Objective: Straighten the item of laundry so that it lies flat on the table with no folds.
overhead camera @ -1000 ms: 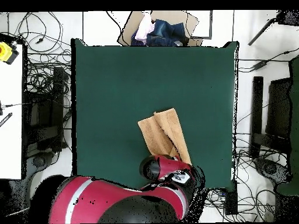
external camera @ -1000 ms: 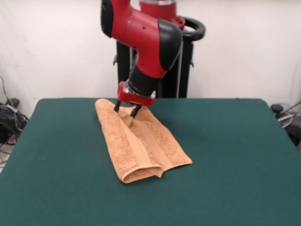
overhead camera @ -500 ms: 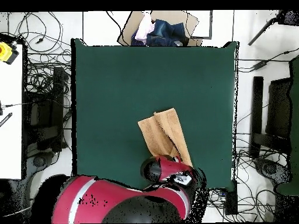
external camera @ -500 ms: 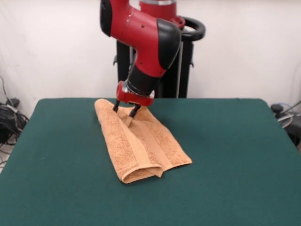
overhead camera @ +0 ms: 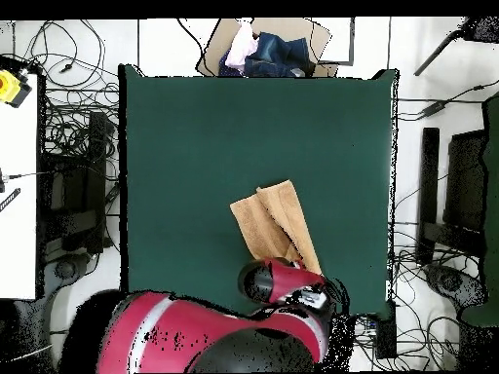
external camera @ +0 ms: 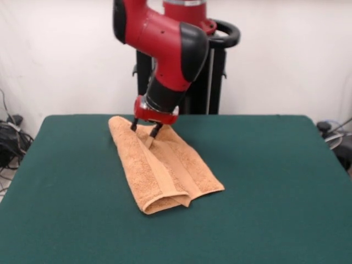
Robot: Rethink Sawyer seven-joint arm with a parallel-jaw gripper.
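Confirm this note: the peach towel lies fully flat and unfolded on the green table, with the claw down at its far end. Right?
Not quite. The towel is not flat: the front view shows it folded over itself lengthwise, with doubled layers at its near end. The rest holds: it lies on the green table, and the claw is down at its far end.

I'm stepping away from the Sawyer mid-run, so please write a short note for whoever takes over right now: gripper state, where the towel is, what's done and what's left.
Gripper: fingers down at the towel's far end, open astride the fold edge.
Towel: on the green table, folded lengthwise into a narrow strip running diagonally from the gripper toward the camera side; the near end is doubled over with a rolled lip. In the overhead view it lies near the robot's edge.
Done: far end reached.
Left: open the lengthwise fold and spread the towel flat, with no creases.
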